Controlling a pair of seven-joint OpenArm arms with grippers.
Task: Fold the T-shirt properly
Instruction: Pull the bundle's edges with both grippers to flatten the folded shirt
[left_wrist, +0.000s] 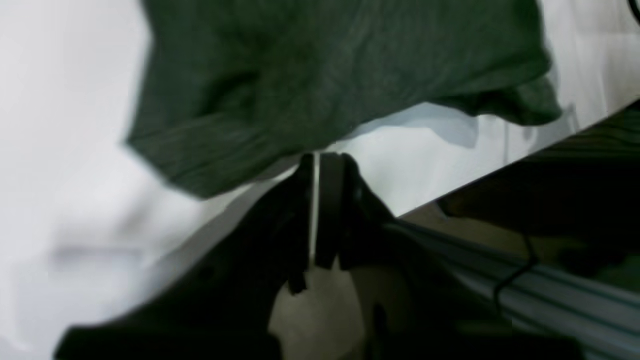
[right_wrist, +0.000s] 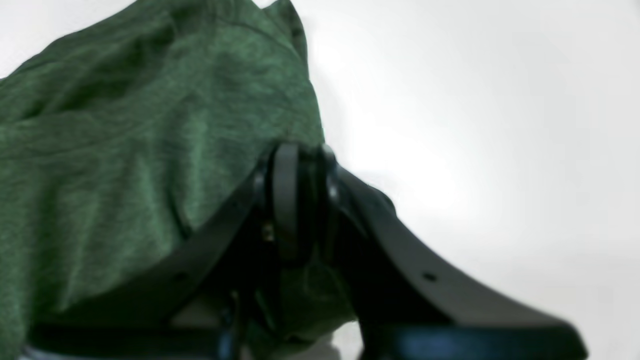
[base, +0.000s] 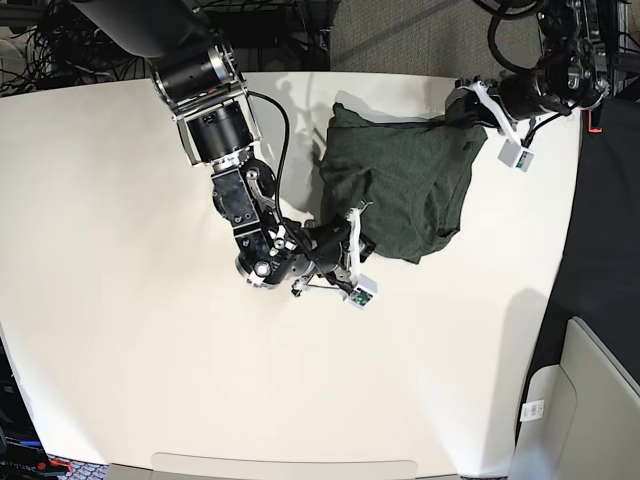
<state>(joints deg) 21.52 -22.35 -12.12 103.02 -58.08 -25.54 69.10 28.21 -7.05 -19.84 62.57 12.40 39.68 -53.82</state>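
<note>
Shirt (base: 400, 185) sits bunched at the table's (base: 120, 330) far right. Right gripper (right_wrist: 300, 155) pinches its near-left edge, left gripper (left_wrist: 320, 160) pinches the far-right edge. Mid-fold, I'd say; next: pull cloth flat.

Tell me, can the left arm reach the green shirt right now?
Probably yes: the left gripper is shut right at the edge of the T-shirt, with nothing between them, though whether it pinches cloth is unclear.
</note>
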